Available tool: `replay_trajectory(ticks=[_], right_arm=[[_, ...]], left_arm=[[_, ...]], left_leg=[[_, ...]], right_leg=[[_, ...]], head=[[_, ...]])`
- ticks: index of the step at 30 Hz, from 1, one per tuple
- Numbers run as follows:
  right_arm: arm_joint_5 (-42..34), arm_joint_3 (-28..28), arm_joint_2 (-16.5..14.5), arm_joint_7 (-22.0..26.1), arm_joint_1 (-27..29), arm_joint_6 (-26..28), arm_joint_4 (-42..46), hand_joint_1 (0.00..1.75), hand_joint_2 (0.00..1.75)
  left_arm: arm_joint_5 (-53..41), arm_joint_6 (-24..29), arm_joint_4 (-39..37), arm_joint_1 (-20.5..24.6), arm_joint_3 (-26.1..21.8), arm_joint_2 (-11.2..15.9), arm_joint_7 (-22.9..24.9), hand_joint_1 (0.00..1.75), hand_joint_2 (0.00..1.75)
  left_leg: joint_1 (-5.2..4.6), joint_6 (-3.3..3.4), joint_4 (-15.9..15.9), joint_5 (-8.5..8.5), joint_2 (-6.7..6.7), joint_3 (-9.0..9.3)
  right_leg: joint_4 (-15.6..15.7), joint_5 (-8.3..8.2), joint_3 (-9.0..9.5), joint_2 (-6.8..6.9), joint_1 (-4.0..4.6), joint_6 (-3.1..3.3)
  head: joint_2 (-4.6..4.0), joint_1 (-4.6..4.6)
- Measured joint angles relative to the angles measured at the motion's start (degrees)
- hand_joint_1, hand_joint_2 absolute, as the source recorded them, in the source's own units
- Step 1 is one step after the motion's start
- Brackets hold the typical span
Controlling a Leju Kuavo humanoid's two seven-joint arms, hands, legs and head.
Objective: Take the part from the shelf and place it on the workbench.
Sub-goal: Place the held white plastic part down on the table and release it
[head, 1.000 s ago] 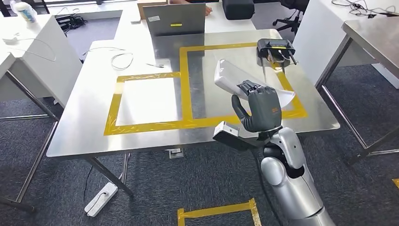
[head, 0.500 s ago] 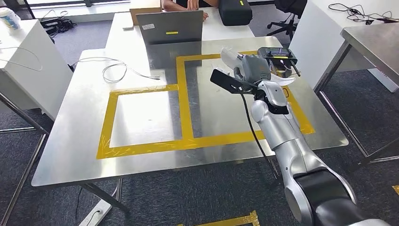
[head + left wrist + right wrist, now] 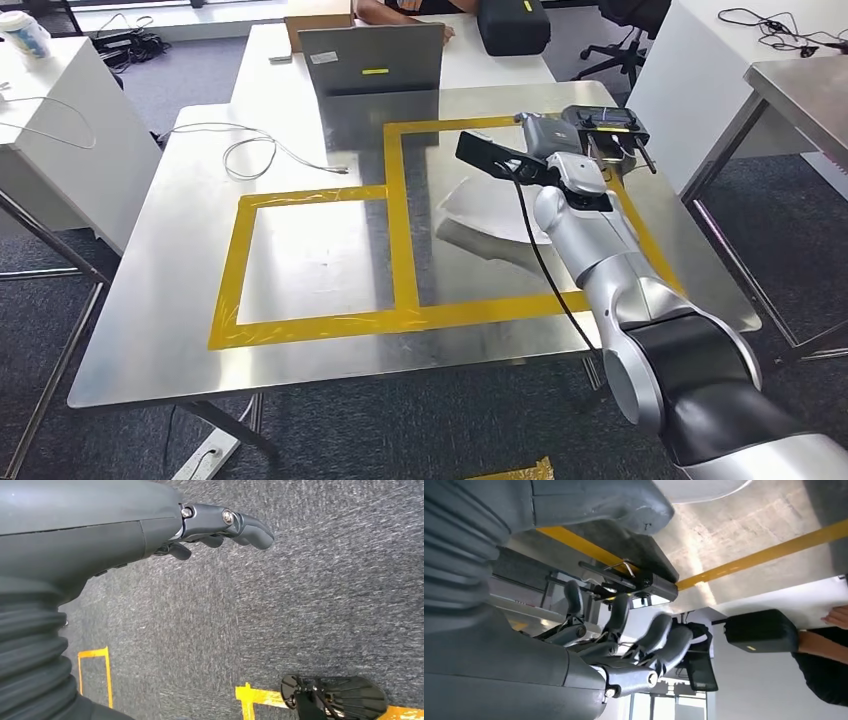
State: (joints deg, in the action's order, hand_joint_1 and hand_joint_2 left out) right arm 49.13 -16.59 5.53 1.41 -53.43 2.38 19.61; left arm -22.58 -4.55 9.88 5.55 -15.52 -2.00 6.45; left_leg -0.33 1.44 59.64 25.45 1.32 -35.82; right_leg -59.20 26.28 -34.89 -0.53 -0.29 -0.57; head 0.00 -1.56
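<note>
Right hand (image 3: 548,135) first: in the right wrist view its fingers (image 3: 659,632) are spread and loosely curved with nothing between them, thumb apart from the rest, so the hand is empty. The white part (image 3: 487,212) lies on the steel counter (image 3: 180,270), inside the larger yellow tape outline (image 3: 400,225), just on the robot's side of that hand and not touching it as far as the head view shows. I read this as the release stage of the placing step, with the part down and the hand lifted clear. To finish it well, the hand wants to come straight up and back along its own arm, fingers kept apart, so nothing catches the part's curved edge and drags it over the tape. Watch the black controller (image 3: 598,122) sitting just beyond the hand, close to the fingertips; a sideways swing could knock it. The part's thin shell looks light, so even a brush might slide it on that slick steel. Left hand (image 3: 150,530) hangs over the grey carpet, fingers (image 3: 250,527) loosely curled, holding nothing. At the far end a person's arm (image 3: 400,10) rests near a laptop (image 3: 372,58).
</note>
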Motion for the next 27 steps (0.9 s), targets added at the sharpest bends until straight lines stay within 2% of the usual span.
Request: replay_trajectory(ticks=[1, 4, 8, 12, 15, 17, 19, 20, 21, 22, 24, 25, 26, 27], right_arm=[[0.05, 0.0, -0.17, 0.39, 0.0, 0.14, -0.23, 0.0, 0.0], [-0.39, 0.0, -0.63, 2.64, 0.01, 1.24, -0.64, 0.0, 0.0], [-4.29, 0.31, -1.19, 9.33, 0.04, 3.36, -0.55, 0.0, 0.0], [-9.5, 2.37, -1.82, 15.39, 0.16, 2.9, 0.71, 0.0, 0.0], [-16.74, 4.64, -1.89, 21.34, 1.22, -1.03, 4.36, 0.0, 0.0], [-22.71, 5.62, -1.64, 24.41, 2.74, -3.89, 9.05, 0.0, 0.0], [-26.47, 5.79, -1.27, 25.01, 4.52, -5.39, 13.38, 0.0, 0.0], [-27.52, 5.8, -1.04, 24.95, 5.46, -5.75, 15.12, 0.0, 0.0], [-28.65, 5.82, -0.8, 25.12, 6.34, -6.06, 16.76, 0.0, 0.0], [-30.09, 5.83, -0.61, 25.55, 7.05, -6.26, 18.38, 0.0, 0.0], [-33.94, 5.84, -0.39, 26.53, 8.13, -6.04, 22.11, 0.0, 0.0], [-35.92, 5.8, -0.33, 26.64, 8.76, -5.34, 24.69, 0.0, 0.0], [-37.66, 5.76, -0.12, 26.49, 9.58, -4.37, 27.62, 0.0, 0.0], [-39.35, 5.73, 0.24, 26.34, 10.73, -3.29, 30.97, 0.0, 0.0]], left_arm=[[0.02, 0.22, -0.01, -0.14, -0.02, 0.01, 0.12, 0.0, 0.0], [-0.03, 0.44, -0.05, -0.4, -0.04, -0.05, 0.62, 0.0, 0.0], [-0.26, 0.64, -0.07, -0.58, -0.04, 0.14, 1.26, 0.0, 0.0], [-0.39, 1.05, -0.07, -0.65, -0.04, 0.27, 1.46, 0.0, 0.0], [-0.26, 1.42, -0.08, -0.71, -0.04, 0.26, 1.43, 0.0, 0.0], [0.08, 1.75, -0.08, -0.95, -0.11, 0.23, 1.27, 0.0, 0.0], [0.31, 2.05, -0.09, -1.39, -0.34, 0.23, 0.97, 0.0, 0.0], [0.39, 2.16, -0.11, -1.66, -0.47, 0.23, 0.8, 0.0, 0.0], [0.64, 2.26, -0.13, -1.94, -0.65, 0.22, 0.6, 0.0, 0.0], [0.97, 2.35, -0.14, -2.19, -0.84, 0.17, 0.4, 0.0, 0.0], [1.55, 2.51, -0.18, -2.52, -1.27, 0.06, 0.09, 0.0, 0.0], [1.57, 2.57, -0.2, -2.59, -1.4, 0.02, 0.04, 0.0, 0.0], [1.45, 2.64, -0.21, -2.63, -1.48, 0.02, 0.03, 0.0, 0.0], [1.28, 2.69, -0.22, -2.68, -1.53, 0.03, 0.04, 0.0, 0.0]], left_leg=[[-0.04, 0.16, -0.11, -0.05, -0.04, 0.08], [-0.05, -0.21, -0.53, -0.24, -0.06, 0.34], [-0.11, -0.32, -0.6, -0.12, -0.04, 0.42], [-0.28, -0.05, -0.48, 0.0, -0.04, 0.39], [0.13, 0.14, -1.49, -0.82, -0.19, 0.87], [0.59, 0.36, -2.35, -1.37, -0.44, 1.19], [0.63, 0.5, -2.38, -1.47, -0.6, 1.08], [0.64, 0.49, -2.27, -1.47, -0.64, 0.97], [0.68, 0.46, -2.13, -1.48, -0.66, 0.83], [0.74, 0.38, -1.92, -1.49, -0.67, 0.65], [0.89, -0.01, -1.26, -1.48, -0.7, 0.15], [0.89, -0.37, -0.93, -1.48, -0.63, -0.11], [0.86, -0.76, -0.6, -1.5, -0.51, -0.31], [0.81, -1.18, -0.47, -1.61, -0.32, -0.47]], right_leg=[[0.03, -0.04, 0.03, -0.05, 0.01, 0.03], [0.03, 0.0, 0.03, -0.16, 0.04, 0.28], [0.09, 0.05, 0.06, -0.17, -0.08, 0.39], [0.21, 0.03, 0.16, -0.16, -0.22, 0.21], [-0.02, 0.43, 0.19, -0.15, -0.15, -0.27], [-3.79, 3.28, -1.33, -0.07, -0.08, -0.69], [-11.11, 7.05, -4.37, 0.01, -0.26, -1.22], [-13.99, 7.99, -5.52, 0.04, -0.43, -1.45], [-15.03, 7.89, -5.81, 0.08, -0.6, -1.65], [-13.75, 6.77, -4.97, 0.14, -0.78, -1.82], [-6.28, 3.79, -0.84, 0.3, -1.12, -2.11], [-3.18, 2.6, 0.87, 0.22, -1.07, -1.98], [-1.12, 2.08, 1.93, 0.13, -1.02, -1.67], [-0.46, 2.05, 2.18, 0.02, -0.89, -1.18]], head=[[0.0, 0.0], [0.0, 0.0], [0.0, 0.01], [0.0, 0.01], [0.0, -0.05], [0.0, -0.23], [0.0, -0.38], [0.0, -0.4], [0.0, -0.42], [0.0, -0.42], [0.0, -0.42], [0.0, -0.42], [0.0, -0.42], [0.0, -0.4]])
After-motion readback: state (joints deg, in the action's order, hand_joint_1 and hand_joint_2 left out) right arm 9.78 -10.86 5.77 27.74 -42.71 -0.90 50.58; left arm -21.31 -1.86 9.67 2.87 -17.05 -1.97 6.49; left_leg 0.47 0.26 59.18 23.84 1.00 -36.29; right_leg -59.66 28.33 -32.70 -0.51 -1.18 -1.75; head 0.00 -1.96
